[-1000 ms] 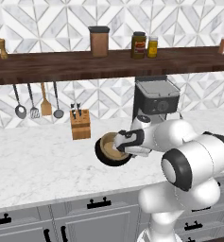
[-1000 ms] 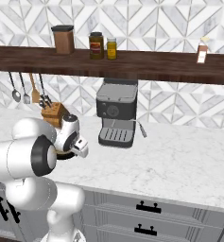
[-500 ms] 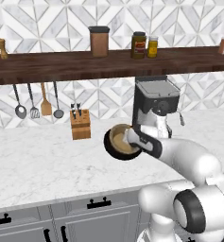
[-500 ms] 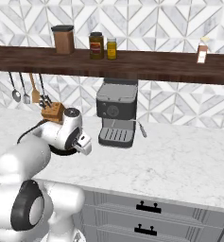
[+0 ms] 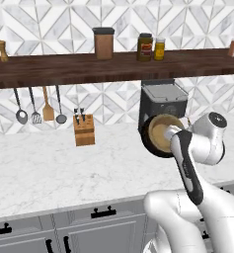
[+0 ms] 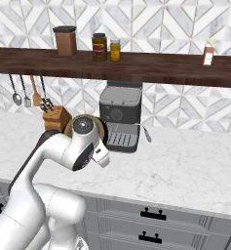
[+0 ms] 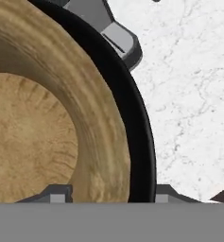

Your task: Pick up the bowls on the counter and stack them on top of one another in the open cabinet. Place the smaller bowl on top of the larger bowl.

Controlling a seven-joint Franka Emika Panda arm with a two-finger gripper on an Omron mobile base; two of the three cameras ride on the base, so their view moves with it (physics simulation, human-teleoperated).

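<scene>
Since last frame the pincer (image 7: 108,196) has lifted the stacked bowls up and right, now center-right of the left base view, before the coffee machine (image 5: 163,101). Jaws half-open, clamped on both rims: wooden bowl (image 5: 161,134) nested in black bowl (image 5: 147,141), above the tabletop (image 5: 64,168), below the shelf (image 5: 64,69).

- smaller bowl (image 7: 33,137) showing light tan wood, matt, visible grain
- larger bowl (image 7: 141,142) looking glossy black, smooth
- table (image 5: 49,168) showing white marble, faint grey veins
- open cabinet (image 5: 64,69) looking like dark brown wood
</scene>
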